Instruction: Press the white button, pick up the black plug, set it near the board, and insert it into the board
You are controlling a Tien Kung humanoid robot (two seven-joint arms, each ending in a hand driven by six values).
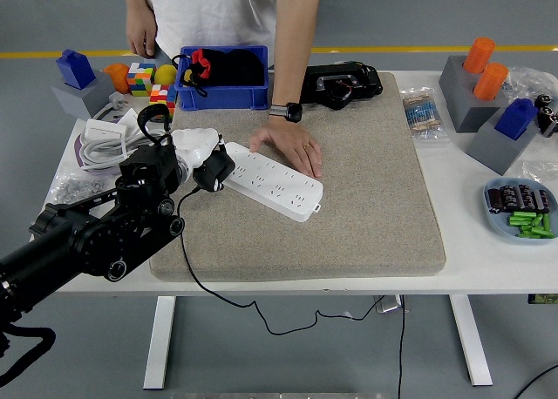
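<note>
While the white fingers [199, 143] of the left hand [193, 146] curl closed around the black plug [214, 167], the plug sits just below and to the right of them, its body poking out from the grip toward the near left end of the white power strip [272, 180]. Plug and strip end look to be touching or nearly so; whether any prongs are in a socket cannot be told. From the plug a black cord [193, 273] drops over the front edge of the grey mat [366, 199] and hangs below the white table [488, 273].

Behind the hand, the black left arm [87, 242] stretches in from the lower left corner.

The strip lies at a slant on the mat, a person's hand [292, 146] resting at the middle of its far long edge; the wrist wears a dark watch [286, 112]. The person's other hand [139, 37] hangs at the table's far edge.

Farther out, a blue bin [222, 90] stands at the mat's far left corner, colourful cubes [150, 85] beside it, and a coiled grey cable bundle [105, 142] lies left of the robot's hand. A bowl [520, 212] of green and black pieces sits near the right edge.
</note>
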